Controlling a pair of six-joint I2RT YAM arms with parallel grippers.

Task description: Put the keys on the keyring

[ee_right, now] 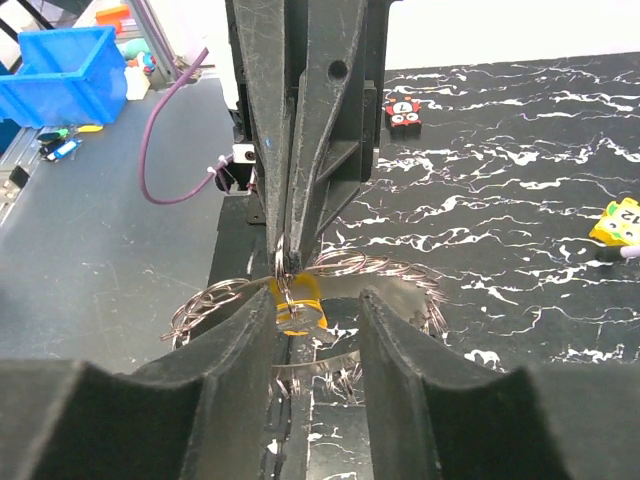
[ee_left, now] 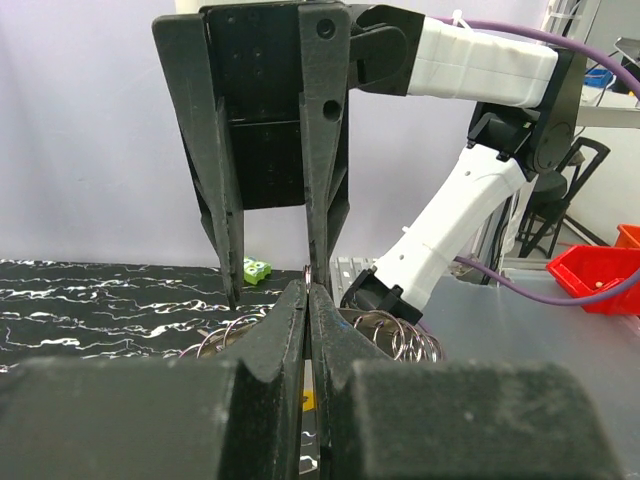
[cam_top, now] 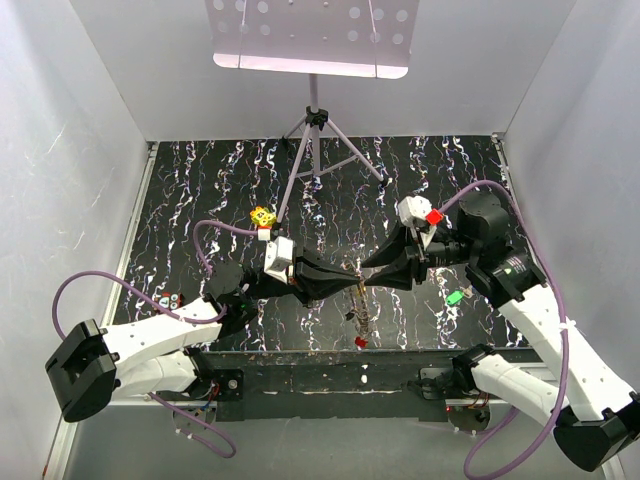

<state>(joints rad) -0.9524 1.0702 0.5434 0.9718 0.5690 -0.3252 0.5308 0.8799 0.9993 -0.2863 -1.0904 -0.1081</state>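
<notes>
Clenched up close, the left gripper [ee_left: 308, 288] is pinching the keyring [ee_right: 215, 295] aloft, with the right gripper [ee_right: 317, 300] gaping around it. An orange key [ee_right: 297, 302] seems threaded already; a green toy piece is lying on the table [cam_top: 200, 180].

1. I'm counting two grippers: the left gripper [cam_top: 353, 283] and the right gripper [cam_top: 368, 273].
2. I'm seeing one keyring [ee_right: 390, 268].
3. I'm making out two keys: an orange key [ee_right: 297, 300] and a red key [cam_top: 361, 342].
4. I'm spotting one yellow cube [cam_top: 262, 215] and one green piece [cam_top: 455, 297].
</notes>
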